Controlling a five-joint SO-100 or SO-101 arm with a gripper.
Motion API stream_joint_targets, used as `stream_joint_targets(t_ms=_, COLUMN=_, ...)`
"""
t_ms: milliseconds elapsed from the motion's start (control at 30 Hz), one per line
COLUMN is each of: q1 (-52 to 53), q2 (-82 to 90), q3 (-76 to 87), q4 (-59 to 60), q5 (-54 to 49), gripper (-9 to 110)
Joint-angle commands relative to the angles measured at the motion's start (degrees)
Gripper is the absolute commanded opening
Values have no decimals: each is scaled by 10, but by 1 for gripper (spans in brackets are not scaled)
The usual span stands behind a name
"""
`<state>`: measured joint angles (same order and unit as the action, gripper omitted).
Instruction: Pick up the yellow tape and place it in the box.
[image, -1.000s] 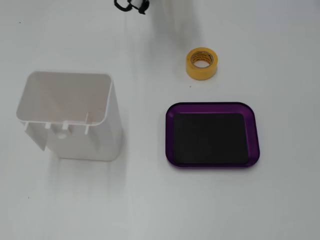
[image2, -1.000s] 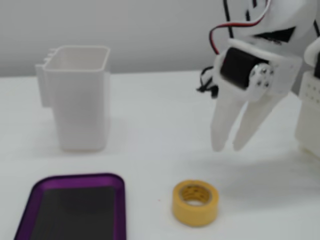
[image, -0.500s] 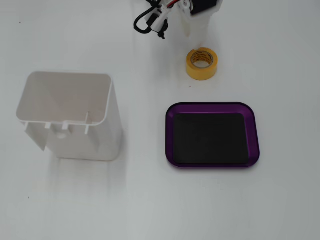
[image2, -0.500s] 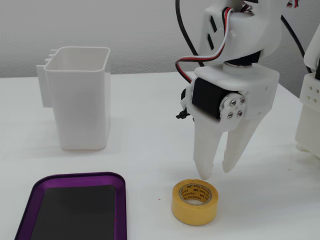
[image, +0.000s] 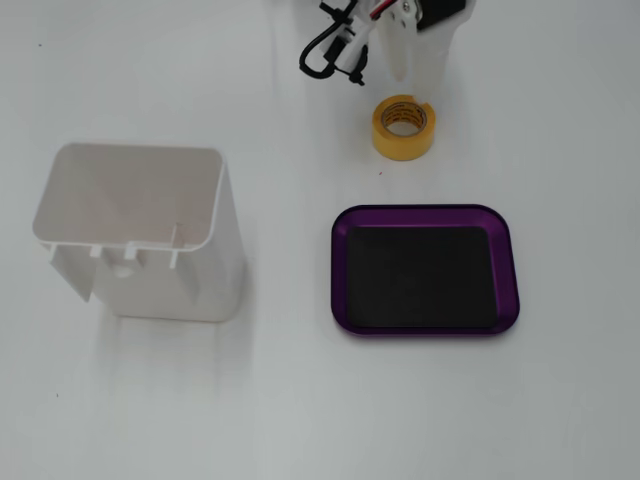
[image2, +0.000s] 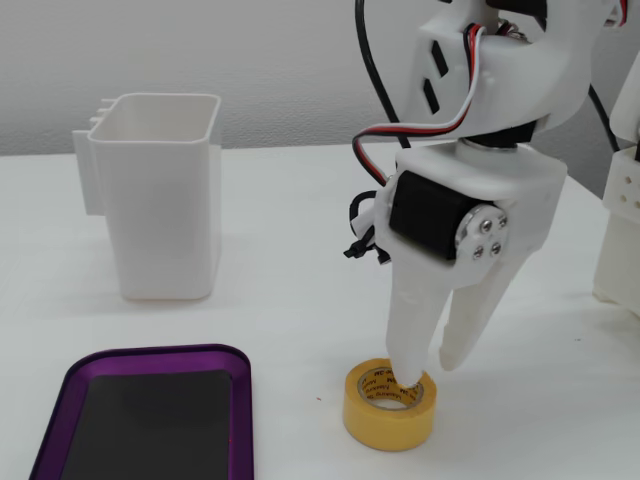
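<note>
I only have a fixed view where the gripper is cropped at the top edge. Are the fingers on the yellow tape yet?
Observer: In a fixed view, the gripper is open and straddles the wall of the yellow tape. One fingertip is down in the core and the other is outside the roll.
Operator: Tape lifted?
Observer: No. It sits flat on the table, apart from the purple tray.

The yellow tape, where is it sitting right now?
The yellow tape lies flat on the table, just above the purple tray in a fixed view. In the other fixed view, one fingertip of the gripper dips into its core.
</note>
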<state>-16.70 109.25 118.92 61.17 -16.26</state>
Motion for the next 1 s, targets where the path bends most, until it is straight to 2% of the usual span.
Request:
stream_joint_targets(t_ms=0, q1=-2, q2=2, q3=-10, q4=-25, q5=3, gripper=10)
stream_joint_targets(t_ms=300, q1=-1, q2=2, q3=47, q4=-67, q5=1, gripper=10)
stream_joint_targets(t_ms=967, q1=-3, q2=9, q3=43, q4=-26, q5=-3, gripper=10)
